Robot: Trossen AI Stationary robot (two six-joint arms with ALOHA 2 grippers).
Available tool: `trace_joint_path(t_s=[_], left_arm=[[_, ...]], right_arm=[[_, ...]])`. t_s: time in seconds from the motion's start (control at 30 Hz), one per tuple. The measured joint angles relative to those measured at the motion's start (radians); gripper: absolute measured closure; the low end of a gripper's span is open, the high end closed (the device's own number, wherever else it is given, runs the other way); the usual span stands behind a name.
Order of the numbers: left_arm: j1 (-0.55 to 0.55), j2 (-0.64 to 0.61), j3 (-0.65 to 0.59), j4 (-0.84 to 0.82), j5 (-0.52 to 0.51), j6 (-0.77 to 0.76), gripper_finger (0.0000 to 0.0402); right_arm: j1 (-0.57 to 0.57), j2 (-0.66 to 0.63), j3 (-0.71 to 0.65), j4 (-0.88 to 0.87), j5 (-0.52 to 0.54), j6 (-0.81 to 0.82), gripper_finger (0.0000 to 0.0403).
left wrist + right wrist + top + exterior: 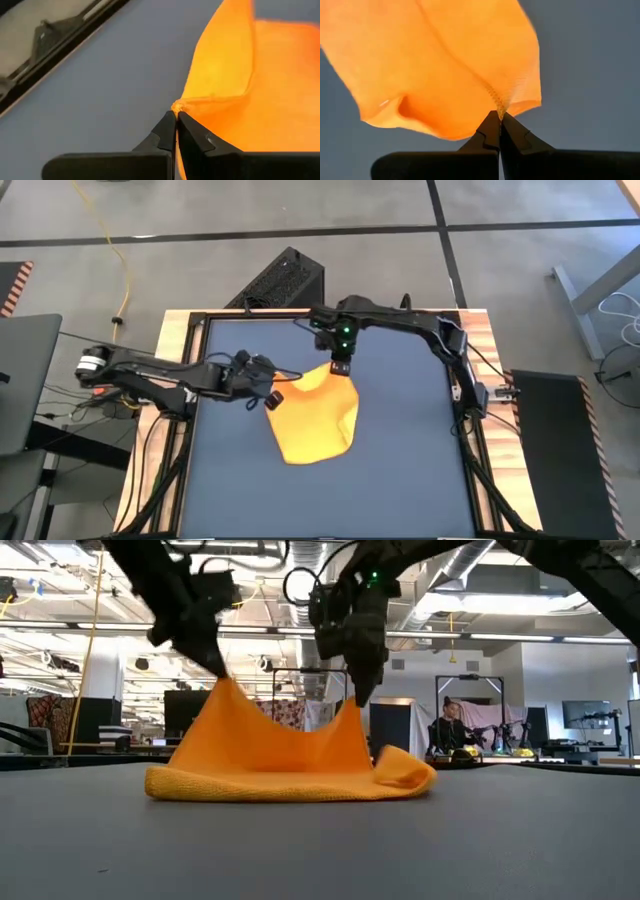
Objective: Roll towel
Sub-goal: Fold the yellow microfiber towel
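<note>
Yellow-orange and softly woven, the towel (315, 422) is lying near the middle of the dark blue worktop (400, 480), a little toward its far edge, with two of its corners being lifted clear of the surface. The left gripper (272, 399) is pinching the corner nearer the worktop's left edge, its two dark tapered fingers (162, 134) pressed tight together on a small bunched tip of cloth. The right gripper (340, 366) is hanging over the far part of the worktop and is clamping the other raised corner the same way, fingers (489, 131) closed to a point on the stitched hem. Seen from table height, the fabric (290, 755) is forming two peaks under the grippers with a shallow sagging curve slung between them, while its lower edge is resting on the worktop as a thick, rounded fold with a fine looped, terry-like texture. One end of that fold is bulging into a soft lump toward the right arm's side. From above, the cloth is spreading into a rough, crumpled shield shape, wider near the grippers and narrowing toward the near edge. Matte and smooth, the worktop is sitting inside a black metal frame (195, 420) with pale wooden strips (170, 330) along its sides.
</note>
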State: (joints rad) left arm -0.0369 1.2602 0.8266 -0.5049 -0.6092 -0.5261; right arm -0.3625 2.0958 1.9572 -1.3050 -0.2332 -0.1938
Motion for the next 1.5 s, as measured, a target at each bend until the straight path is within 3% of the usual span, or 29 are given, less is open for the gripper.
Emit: trace_joint_path(t_s=[0.13,0.3,0.47,0.6,0.67,0.77,0.9,1.17,1.5], left_arm=[[0.038,0.019,-0.057,-0.039,0.000,-0.086,0.0401],[0.078,-0.065,-0.131,-0.016,-0.001,-0.131,0.0401],[0.129,-0.161,-0.208,-0.008,-0.009,-0.182,0.0401],[0.169,-0.225,-0.272,-0.007,-0.031,-0.272,0.0401],[0.187,-0.246,-0.302,-0.014,-0.021,-0.305,0.0401],[0.211,-0.259,-0.351,-0.011,0.072,-0.344,0.0401],[0.217,-0.259,-0.397,-0.002,0.160,-0.383,0.0401],[0.187,-0.304,-0.396,0.015,0.126,-0.377,0.0395],[0.187,-0.506,-0.348,-0.074,0.107,-0.252,0.0327]], right_arm=[[-0.005,0.002,0.002,0.011,-0.002,0.001,0.0386],[-0.005,-0.001,0.002,0.108,-0.007,0.056,0.0386],[0.004,0.004,0.002,0.356,0.008,0.265,0.0386],[0.005,0.021,0.002,0.487,0.090,0.389,0.0385],[0.000,0.022,0.002,0.484,0.145,0.406,0.0385],[-0.009,0.020,0.002,0.446,0.219,0.419,0.0385],[-0.008,0.020,0.002,0.438,0.189,0.423,0.0384],[0.100,0.020,0.002,0.496,0.151,0.455,0.0384],[0.102,0.020,0.002,0.527,0.153,0.459,0.0384]])
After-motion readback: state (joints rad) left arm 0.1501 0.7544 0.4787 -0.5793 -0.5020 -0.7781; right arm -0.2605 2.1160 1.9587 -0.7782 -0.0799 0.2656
